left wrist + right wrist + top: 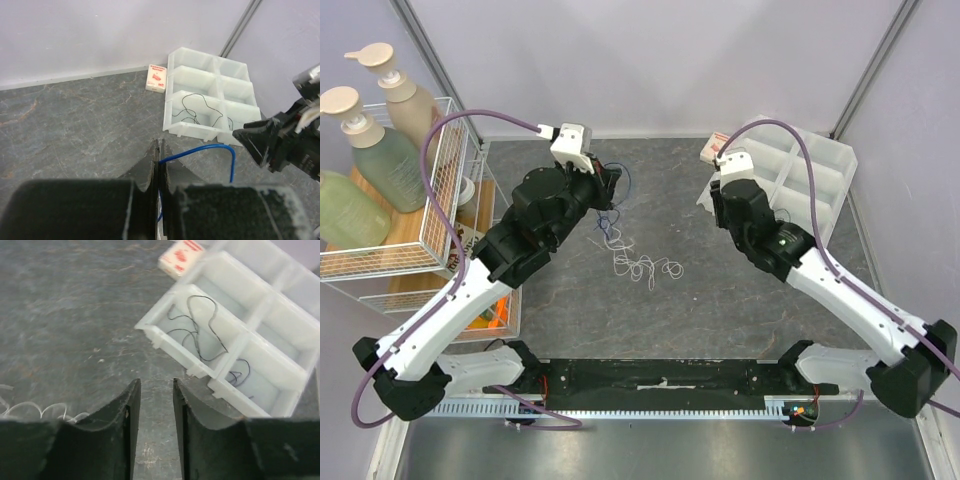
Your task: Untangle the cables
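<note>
Your white divided organizer (845,155) has a small red-printed box (713,146) at its far-left corner (contact unclear); a wire basket (440,205) with pump bottles (400,95) stands well left.

Robot lab cell: white panel walls (650,70), metal frame posts (874,65), bolted arms (440,320)

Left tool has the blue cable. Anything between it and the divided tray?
Yes. The right tool hangs between the blue cable and the divided tray, by the tray's front corner. Otherwise only bare table.
</note>
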You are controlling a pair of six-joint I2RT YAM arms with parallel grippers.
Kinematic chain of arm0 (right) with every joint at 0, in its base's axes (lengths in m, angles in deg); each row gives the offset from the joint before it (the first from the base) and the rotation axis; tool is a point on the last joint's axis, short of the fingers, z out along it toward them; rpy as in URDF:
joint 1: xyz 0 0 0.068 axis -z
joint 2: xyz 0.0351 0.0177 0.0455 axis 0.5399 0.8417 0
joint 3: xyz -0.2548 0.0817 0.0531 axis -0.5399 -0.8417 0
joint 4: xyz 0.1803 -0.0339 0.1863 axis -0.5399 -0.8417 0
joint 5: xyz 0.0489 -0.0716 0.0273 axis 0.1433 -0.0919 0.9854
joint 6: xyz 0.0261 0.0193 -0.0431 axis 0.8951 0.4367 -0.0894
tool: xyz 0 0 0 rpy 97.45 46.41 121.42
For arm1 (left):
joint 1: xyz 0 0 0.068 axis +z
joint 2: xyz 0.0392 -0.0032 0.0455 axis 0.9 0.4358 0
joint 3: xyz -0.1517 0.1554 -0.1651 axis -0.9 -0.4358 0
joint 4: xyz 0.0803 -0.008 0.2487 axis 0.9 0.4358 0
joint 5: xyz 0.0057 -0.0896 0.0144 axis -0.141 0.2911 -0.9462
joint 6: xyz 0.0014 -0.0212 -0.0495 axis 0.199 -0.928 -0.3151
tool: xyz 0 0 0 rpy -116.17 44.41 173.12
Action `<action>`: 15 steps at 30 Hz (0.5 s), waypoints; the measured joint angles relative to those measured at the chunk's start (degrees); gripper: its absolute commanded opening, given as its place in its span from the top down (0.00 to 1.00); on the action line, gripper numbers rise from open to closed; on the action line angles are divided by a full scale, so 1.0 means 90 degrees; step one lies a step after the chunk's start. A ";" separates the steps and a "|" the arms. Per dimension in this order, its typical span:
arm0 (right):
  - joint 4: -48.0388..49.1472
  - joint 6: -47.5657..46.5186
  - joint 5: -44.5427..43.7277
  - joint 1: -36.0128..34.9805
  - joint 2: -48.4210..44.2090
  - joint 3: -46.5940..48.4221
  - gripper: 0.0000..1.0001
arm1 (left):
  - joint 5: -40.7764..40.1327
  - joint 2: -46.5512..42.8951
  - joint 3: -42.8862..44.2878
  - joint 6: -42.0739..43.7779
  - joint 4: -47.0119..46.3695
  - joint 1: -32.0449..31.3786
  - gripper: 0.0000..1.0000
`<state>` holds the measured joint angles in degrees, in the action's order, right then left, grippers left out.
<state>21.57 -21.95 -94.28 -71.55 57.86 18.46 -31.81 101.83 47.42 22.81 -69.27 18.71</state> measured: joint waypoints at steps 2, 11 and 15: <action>0.0022 -0.0141 0.0624 -0.0005 -0.0282 -0.0109 0.34 | 0.0053 0.0046 0.0032 -0.0068 0.0061 0.0010 0.98; 0.1316 0.0022 0.4826 0.0046 -0.1003 -0.0474 0.12 | 0.0641 0.0571 0.1078 -0.0984 0.0362 0.0265 0.98; 0.2433 0.0408 0.5889 0.0046 -0.0653 -0.0763 0.12 | 0.0952 0.0607 0.1484 -0.1224 0.0333 0.0294 0.98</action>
<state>43.47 -18.28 -41.27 -71.14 51.98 11.59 -23.24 107.30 60.78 11.79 -66.28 21.36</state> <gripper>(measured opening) 0.881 0.033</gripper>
